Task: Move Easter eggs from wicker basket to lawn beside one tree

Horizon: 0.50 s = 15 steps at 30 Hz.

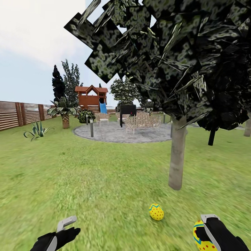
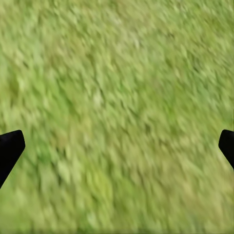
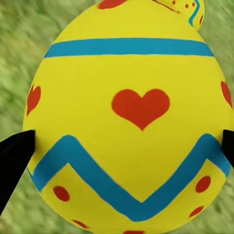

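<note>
A yellow Easter egg (image 1: pixel 156 211) with blue zigzag bands lies on the lawn (image 1: pixel 87 181), a little in front of the tree (image 1: pixel 177 153) with the thick pale trunk. My right gripper (image 1: pixel 204 232) is low at the near right, shut on a second Easter egg (image 1: pixel 200 238). In the right wrist view this egg (image 3: pixel 129 73) sits between the black fingertips (image 3: pixel 14 156), and the top of the other egg (image 3: pixel 196 9) peeks out behind it. My left gripper (image 1: pixel 69 226) hovers open over bare grass (image 2: pixel 117 107) at the near left. The wicker basket is out of view.
A grey round patio (image 1: pixel 118 134) with woven chairs (image 1: pixel 143 122) and a short post (image 1: pixel 91 128) lies further back. A thin dark-trunked tree (image 1: pixel 211 136) stands behind the pale one. A slatted fence (image 1: pixel 17 114), a palm (image 1: pixel 65 116) and a playset (image 1: pixel 91 96) line the far left.
</note>
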### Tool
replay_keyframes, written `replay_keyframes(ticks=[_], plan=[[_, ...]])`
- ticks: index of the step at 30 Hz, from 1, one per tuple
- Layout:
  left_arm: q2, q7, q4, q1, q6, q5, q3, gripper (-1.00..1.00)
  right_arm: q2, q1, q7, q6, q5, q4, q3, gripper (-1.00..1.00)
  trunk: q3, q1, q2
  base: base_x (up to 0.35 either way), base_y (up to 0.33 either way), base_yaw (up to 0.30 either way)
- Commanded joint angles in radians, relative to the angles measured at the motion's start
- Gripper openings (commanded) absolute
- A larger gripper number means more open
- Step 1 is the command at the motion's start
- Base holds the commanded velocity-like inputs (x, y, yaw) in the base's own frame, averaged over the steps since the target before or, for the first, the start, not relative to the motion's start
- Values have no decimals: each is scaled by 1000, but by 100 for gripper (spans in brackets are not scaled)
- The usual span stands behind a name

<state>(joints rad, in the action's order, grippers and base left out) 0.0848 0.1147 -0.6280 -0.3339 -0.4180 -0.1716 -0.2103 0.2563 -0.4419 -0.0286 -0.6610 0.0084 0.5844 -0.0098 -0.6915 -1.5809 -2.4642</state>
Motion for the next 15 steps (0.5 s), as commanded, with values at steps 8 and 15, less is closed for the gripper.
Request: replay_keyframes(ticks=[8,15], plan=[[0,3,-1,-1,-7,-5,-4,100,-2,0,-1,-5,0,2,-1,-100,-29,-20,-36,0,0,0],[0,3,-1,-1,-7,-5,-4,100,-3,-1,-1,-5,1,2,-1,-100,-56,-24,-38,0,0,0]])
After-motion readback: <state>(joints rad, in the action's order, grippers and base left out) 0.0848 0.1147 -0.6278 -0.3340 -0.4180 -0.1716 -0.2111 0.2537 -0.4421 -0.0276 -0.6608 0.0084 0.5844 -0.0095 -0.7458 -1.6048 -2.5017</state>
